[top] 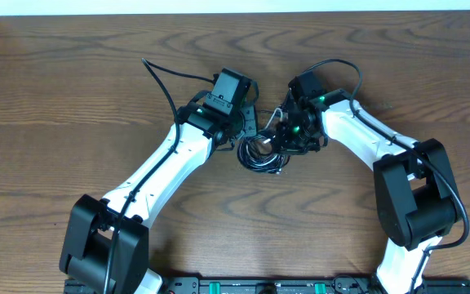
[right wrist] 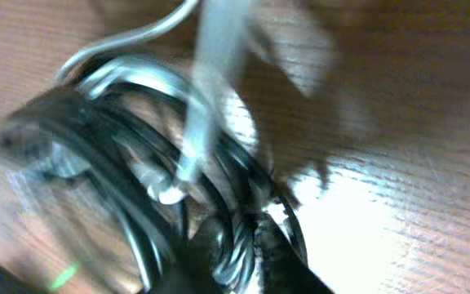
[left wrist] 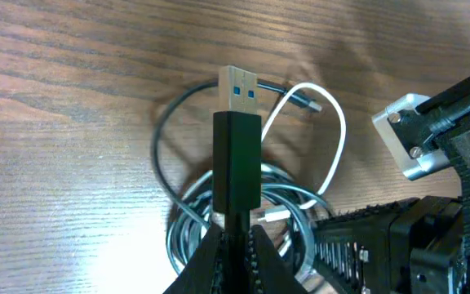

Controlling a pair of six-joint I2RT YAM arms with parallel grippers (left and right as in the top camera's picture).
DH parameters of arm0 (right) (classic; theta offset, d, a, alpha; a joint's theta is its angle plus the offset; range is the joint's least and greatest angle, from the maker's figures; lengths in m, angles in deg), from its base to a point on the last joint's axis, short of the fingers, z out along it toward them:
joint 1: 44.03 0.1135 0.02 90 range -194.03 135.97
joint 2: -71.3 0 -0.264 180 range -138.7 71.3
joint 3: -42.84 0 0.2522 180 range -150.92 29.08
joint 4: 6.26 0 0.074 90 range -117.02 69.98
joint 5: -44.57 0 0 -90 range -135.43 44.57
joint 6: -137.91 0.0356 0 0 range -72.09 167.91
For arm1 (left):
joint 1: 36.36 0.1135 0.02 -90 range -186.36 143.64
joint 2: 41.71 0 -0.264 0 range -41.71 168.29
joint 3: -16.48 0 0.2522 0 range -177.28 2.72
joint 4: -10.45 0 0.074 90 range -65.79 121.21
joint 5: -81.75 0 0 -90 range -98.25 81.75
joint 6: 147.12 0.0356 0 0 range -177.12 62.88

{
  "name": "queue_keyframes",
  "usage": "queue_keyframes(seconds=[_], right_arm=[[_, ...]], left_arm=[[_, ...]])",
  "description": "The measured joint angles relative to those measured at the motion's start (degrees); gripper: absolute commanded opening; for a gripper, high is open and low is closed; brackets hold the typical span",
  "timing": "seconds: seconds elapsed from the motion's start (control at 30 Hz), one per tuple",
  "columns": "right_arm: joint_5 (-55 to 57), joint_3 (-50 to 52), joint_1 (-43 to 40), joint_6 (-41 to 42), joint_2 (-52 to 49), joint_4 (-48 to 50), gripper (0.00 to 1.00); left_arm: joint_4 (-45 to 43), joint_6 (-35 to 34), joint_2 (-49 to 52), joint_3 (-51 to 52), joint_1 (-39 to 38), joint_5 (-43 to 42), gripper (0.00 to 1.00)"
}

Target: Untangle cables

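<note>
The cables lie as a tangled coil of black cords [top: 259,153] on the wooden table between my two arms. In the left wrist view my left gripper [left wrist: 237,245] is shut on a black USB plug [left wrist: 237,163]. The plug's metal end [left wrist: 239,90] points away from the gripper, above the coil [left wrist: 188,229]. A thin white cable [left wrist: 339,139] loops over the coil to a small plug. My right gripper [right wrist: 239,245] has closed on several black strands of the coil [right wrist: 121,155], with the white cable [right wrist: 210,82] blurred just beyond. From overhead, both grippers [top: 250,124] [top: 281,145] meet at the coil.
Thicker black arm cables [top: 163,80] [top: 343,65] arc behind the left wrist and the right wrist. The right arm's gripper body [left wrist: 431,163] sits close at the right in the left wrist view. Bare wooden tabletop [top: 72,98] surrounds the coil.
</note>
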Motion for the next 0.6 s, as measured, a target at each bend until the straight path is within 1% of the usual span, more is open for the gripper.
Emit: queue_keyframes(seconds=[0.03, 0.07, 0.13, 0.17, 0.23, 0.3, 0.33, 0.4, 0.43, 0.47, 0.6], right_arm=[[-0.22, 0.00, 0.00, -0.11, 0.02, -0.02, 0.32], [-0.33, 0.00, 0.00, -0.33, 0.02, -0.02, 0.40], [-1.18, -0.52, -0.07, -0.35, 0.02, -0.07, 0.46], [-1.64, -0.74, -0.13, -0.52, 0.04, 0.00, 0.53], [-2.32, -0.81, -0.28, -0.57, 0.22, -0.04, 0.56], [-2.80, -0.83, -0.57, -0.55, 0.31, 0.15, 0.56], [-2.97, -0.83, -0.85, -0.55, 0.35, 0.20, 0.52], [-3.19, -0.83, -1.64, -0.61, 0.37, 0.24, 0.36], [-3.23, -0.83, -2.14, -0.55, 0.37, 0.28, 0.31], [-3.30, -0.83, -2.51, -0.55, 0.39, 0.37, 0.28], [-3.30, -0.83, -2.99, -0.50, 0.42, 0.37, 0.27]], left_arm=[[0.07, 0.00, 0.07, 0.00, 0.00, 0.00, 0.07], [0.07, 0.00, 0.55, 0.00, 0.00, 0.00, 0.07], [0.11, 0.00, 1.99, 0.00, 0.00, -0.02, 0.07], [0.09, 0.00, 2.60, 0.00, 0.00, -0.37, 0.07], [-0.02, -0.02, 4.22, 0.00, 0.00, -1.84, 0.07], [-0.17, -0.02, 5.27, 0.00, 0.00, -2.95, 0.07], [-0.17, -0.02, 5.90, 0.00, 0.00, -3.85, 0.08], [-0.28, -0.02, 6.51, 0.00, 0.00, -4.98, 0.08], [-0.50, -0.02, 6.58, 0.00, 0.00, -5.25, 0.08], [-0.83, -0.02, 6.60, 0.00, 0.00, -5.68, 0.08], [-1.01, -0.02, 6.60, 0.00, -0.02, -6.12, 0.09]])
